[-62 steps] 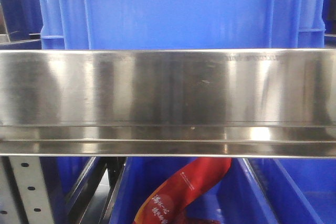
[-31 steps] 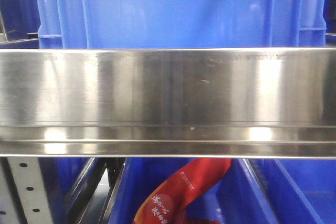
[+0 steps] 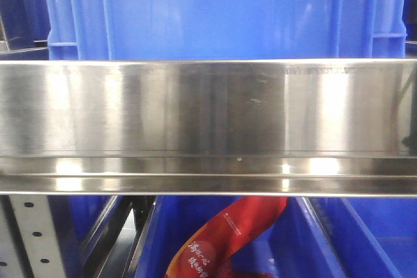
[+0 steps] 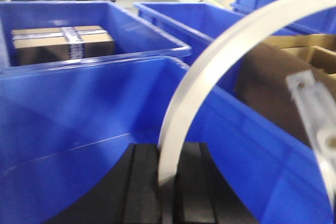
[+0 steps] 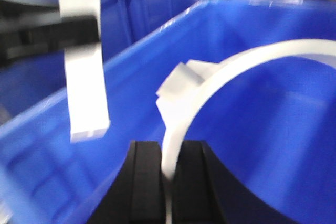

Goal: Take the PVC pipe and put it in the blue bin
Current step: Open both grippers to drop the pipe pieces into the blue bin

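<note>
Leftmost in the left wrist view, 1 taped cardboard box [image 4: 62, 43] sits in 1 of at least 4 blue bins I count there. The nearest blue bin [image 4: 79, 119] lies under the left claw [image 4: 168, 182], which is clamped on a bowed white PVC pipe [image 4: 205, 77] arching up to the right. The right claw [image 5: 169, 182] likewise pinches a bowed white pipe [image 5: 236, 65] over a bin's inside, with 1 more white strip [image 5: 84, 77] hanging at upper left; I cannot tell whether that makes 1 pipe or 2. The step looks like the drop: better to lower both claws inside the walls and open the 2 together, since a bent pipe may spring out.
</note>
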Available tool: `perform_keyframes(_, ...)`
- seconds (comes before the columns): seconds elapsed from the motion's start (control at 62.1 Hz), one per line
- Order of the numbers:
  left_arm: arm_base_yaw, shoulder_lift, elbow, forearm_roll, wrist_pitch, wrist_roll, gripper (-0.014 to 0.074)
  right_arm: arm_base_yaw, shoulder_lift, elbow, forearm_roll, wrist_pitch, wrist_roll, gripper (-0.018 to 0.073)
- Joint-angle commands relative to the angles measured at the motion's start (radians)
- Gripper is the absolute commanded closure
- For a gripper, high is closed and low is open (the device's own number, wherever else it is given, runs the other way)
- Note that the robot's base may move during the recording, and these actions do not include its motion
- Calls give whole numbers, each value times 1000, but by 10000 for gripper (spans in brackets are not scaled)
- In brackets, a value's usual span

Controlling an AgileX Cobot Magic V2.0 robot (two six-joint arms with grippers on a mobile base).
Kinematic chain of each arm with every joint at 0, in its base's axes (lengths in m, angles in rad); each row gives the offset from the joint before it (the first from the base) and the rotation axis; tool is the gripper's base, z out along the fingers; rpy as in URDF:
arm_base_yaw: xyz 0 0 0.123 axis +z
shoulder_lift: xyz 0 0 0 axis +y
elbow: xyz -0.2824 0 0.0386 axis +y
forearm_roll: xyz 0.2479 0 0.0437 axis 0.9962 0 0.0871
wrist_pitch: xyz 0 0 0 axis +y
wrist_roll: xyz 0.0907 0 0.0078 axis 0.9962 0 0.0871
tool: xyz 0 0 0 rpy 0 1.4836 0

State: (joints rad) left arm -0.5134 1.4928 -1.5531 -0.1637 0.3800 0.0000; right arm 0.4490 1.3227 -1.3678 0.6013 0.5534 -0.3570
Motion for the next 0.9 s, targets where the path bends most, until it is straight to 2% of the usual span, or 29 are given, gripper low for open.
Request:
perform_keyframes(0.0, 2, 0, -11, -3, -27, 0, 707, 3, 26, -31, 0, -36, -10, 727)
perform_keyframes(0.225, 2, 29, -11, -3, -17, 0, 706, 3, 51, -38, 0, -31, -10, 727)
perform_keyframes(0.306, 2, 39, -11, -7, -8, 0, 676, 3, 51, -38, 0, -31, -10, 685)
perform_keyframes(0.37, 2, 44, -11, -9, -8, 0, 598, 3, 51, -38, 0, -27, -10, 610)
perform_keyframes(0.515, 2, 50, -11, -9, -8, 0, 356, 3, 51, -38, 1, -8, -10, 302)
perform_keyframes(0.612, 2, 50, -11, -9, -8, 0, 239, 3, 51, -38, 1, -1, -10, 166)
perform_keyframes(0.725, 2, 50, -11, -9, -8, 0, 205, 3, 51, -38, 1, -1, -10, 157)
perform_keyframes(0.886, 2, 50, -11, -11, 1, 0, 206, 3, 51, -38, 1, -1, -10, 221)
